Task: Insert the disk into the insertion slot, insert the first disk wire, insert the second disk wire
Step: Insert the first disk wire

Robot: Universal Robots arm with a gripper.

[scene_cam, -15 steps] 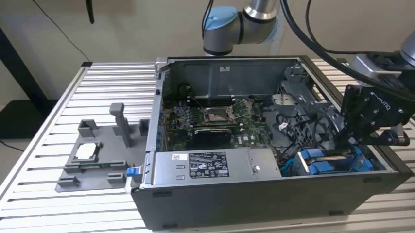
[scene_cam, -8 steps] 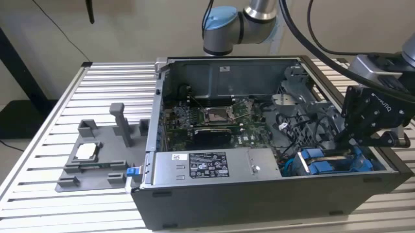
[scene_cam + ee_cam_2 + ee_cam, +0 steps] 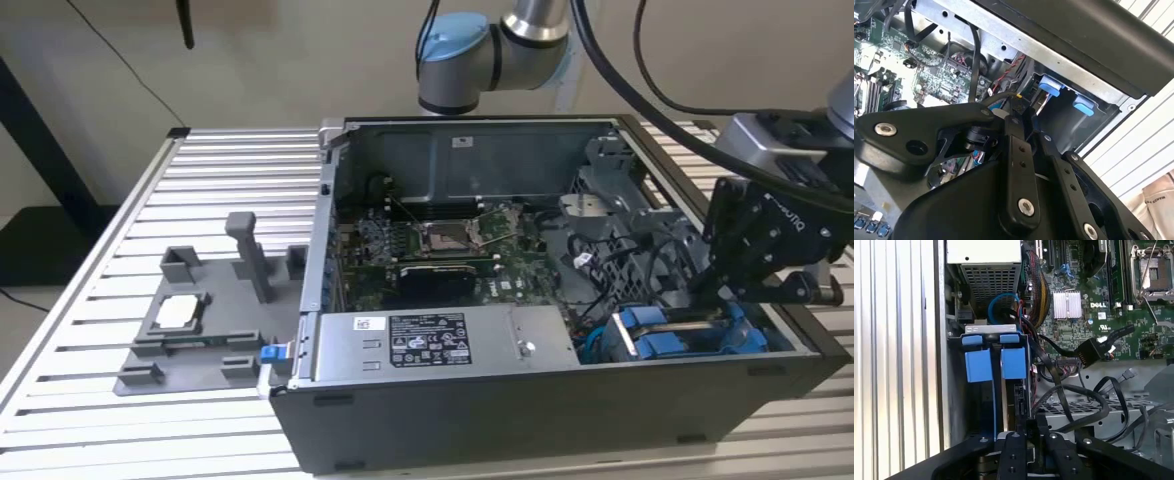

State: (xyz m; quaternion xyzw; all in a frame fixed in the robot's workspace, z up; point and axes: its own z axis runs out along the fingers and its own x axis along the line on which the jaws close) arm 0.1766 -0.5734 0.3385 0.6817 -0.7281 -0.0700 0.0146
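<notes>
Disk wire (image 3: 1017, 100) first: its black plug seems pinched between the closed fingers (image 3: 1015, 150) of the gripper (image 3: 1021, 120). The linkage partly hides the contact, so I judge that grip rather than see it plainly. Just beyond the fingertips stands the disk (image 3: 1014, 362), its two blue tabs showing, seated in the insertion slot (image 3: 990, 329), the grey sheet-metal bay. In the exterior view that bay lies at about four o'clock from the motherboard (image 3: 441, 245), with the power supply box (image 3: 427, 345) at nine o'clock of the disk. Loose black cables (image 3: 1074, 400) loop close beside the fingers.

Risks, as I judge them:
- The plug may meet the disk's socket tilted and jam, or bend its contacts.
- So thin a plug may swivel in the pinch when pushed.
- The trailing wire may catch on the neighbouring cable loops.
- The finger links may knock a blue tab.
</notes>
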